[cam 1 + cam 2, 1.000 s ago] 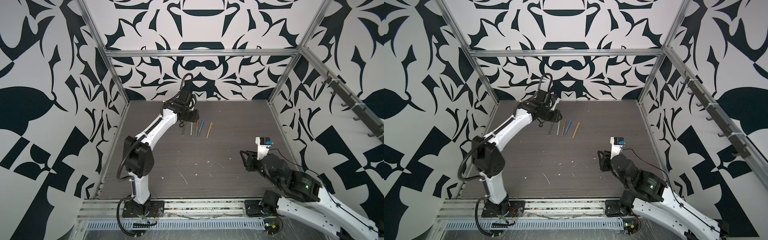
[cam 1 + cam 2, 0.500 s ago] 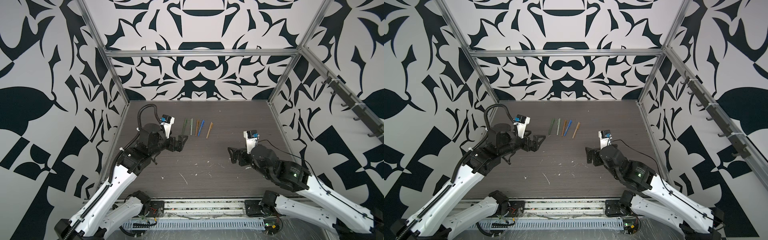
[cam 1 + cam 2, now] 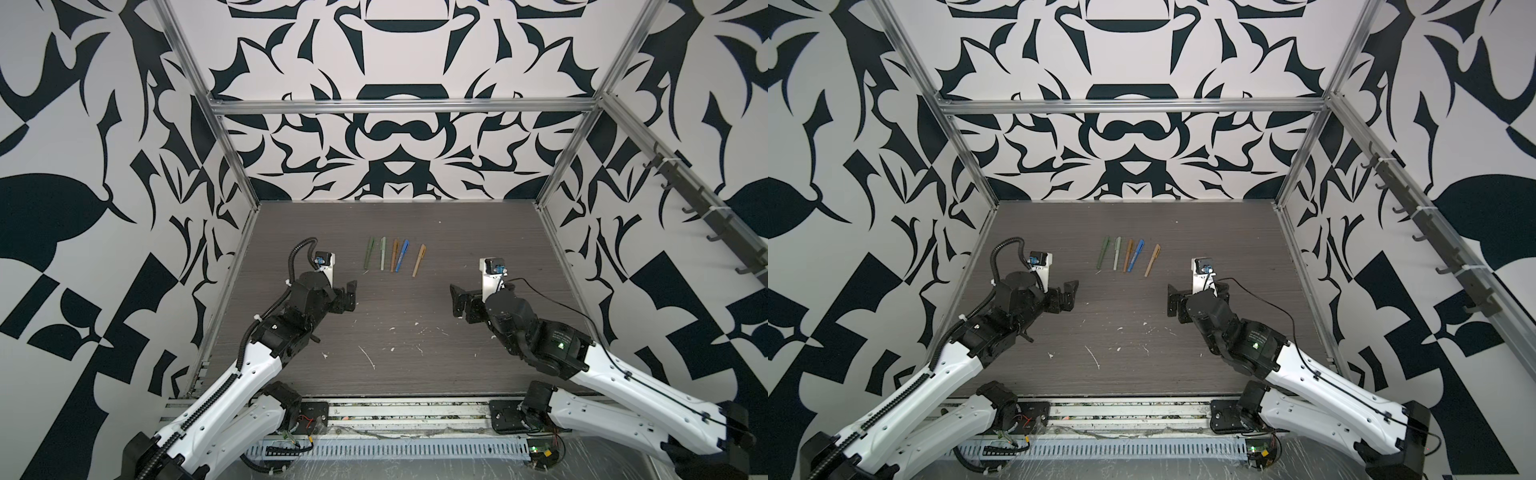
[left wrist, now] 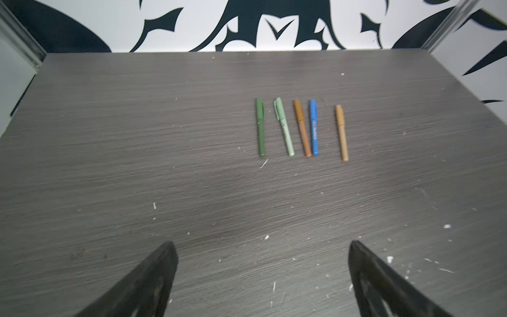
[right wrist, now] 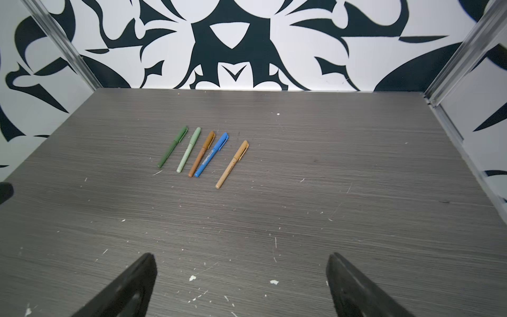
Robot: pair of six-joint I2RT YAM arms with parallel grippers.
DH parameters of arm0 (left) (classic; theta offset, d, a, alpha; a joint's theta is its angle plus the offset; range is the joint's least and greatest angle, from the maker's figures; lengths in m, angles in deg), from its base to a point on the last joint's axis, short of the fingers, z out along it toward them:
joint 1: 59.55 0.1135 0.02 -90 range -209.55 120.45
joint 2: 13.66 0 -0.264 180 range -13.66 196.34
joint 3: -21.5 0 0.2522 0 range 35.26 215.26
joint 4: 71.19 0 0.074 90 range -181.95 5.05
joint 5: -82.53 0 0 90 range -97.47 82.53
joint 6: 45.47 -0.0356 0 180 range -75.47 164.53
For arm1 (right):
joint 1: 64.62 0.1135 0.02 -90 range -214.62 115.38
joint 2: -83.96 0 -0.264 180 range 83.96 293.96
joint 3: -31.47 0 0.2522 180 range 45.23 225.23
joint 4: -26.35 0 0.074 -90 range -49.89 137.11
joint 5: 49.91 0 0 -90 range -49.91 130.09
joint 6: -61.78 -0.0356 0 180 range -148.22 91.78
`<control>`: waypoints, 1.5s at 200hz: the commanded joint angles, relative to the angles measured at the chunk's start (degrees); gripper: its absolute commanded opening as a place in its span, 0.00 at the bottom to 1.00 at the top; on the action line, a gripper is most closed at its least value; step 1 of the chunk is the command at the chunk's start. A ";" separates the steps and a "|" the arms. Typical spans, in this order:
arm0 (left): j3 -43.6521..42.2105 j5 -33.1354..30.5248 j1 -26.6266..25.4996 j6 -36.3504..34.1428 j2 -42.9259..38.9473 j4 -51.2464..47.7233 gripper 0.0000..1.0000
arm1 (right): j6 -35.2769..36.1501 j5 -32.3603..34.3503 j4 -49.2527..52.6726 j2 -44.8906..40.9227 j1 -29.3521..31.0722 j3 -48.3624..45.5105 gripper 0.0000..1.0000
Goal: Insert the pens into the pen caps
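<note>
Several pens lie side by side at the middle back of the dark table: dark green [image 3: 368, 253], pale green [image 3: 382, 259], orange-brown [image 3: 394, 260], blue [image 3: 402, 255] and tan [image 3: 419, 260]. Both top views and both wrist views show the row [image 3: 1128, 262] [image 4: 302, 129] [image 5: 201, 153]. Every pen wears its matching pen cap [image 4: 259, 109] on the far end, clip showing. My left gripper [image 3: 351, 297] [image 4: 262, 243] hovers open and empty, nearer than the row and to its left. My right gripper [image 3: 456, 301] [image 5: 241, 254] is open and empty at the right.
White flecks of debris [image 3: 368, 357] are scattered over the near half of the table. Patterned walls with aluminium posts [image 3: 552, 195] close the table on three sides. A metal rail [image 3: 407, 409] runs along the front edge.
The left arm has pulled back from the pen row to the near left. The right gripper has shifted a little left and farther back. Both grippers have opened wide.
</note>
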 commanded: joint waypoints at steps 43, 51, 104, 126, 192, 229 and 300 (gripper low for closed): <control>-10.57 -3.90 0.41 -17.84 6.73 30.28 0.99 | 13.23 0.30 -14.50 -3.61 -0.52 -7.64 1.00; -10.74 -6.55 0.51 -18.28 9.09 31.75 0.99 | 14.07 -0.14 -14.34 -3.48 -0.73 -7.89 1.00; -15.03 -6.33 9.51 -20.21 19.59 48.65 0.99 | 16.79 -1.62 -14.12 -5.14 -1.96 -9.44 1.00; -18.17 -1.17 16.34 -18.61 25.16 58.08 0.99 | 17.32 -1.63 -13.31 -5.76 -2.33 -9.74 1.00; -20.42 6.36 23.53 -17.35 42.35 79.23 0.99 | 19.60 -3.47 -14.68 -4.81 -4.75 -11.25 1.00; -13.59 9.40 25.85 -15.82 41.51 65.86 0.99 | 27.84 -6.57 -20.00 -3.08 -11.75 -14.06 1.00; -13.66 10.32 26.21 -15.83 41.27 65.86 0.99 | 34.60 -16.21 -56.45 12.19 -32.51 -29.18 1.00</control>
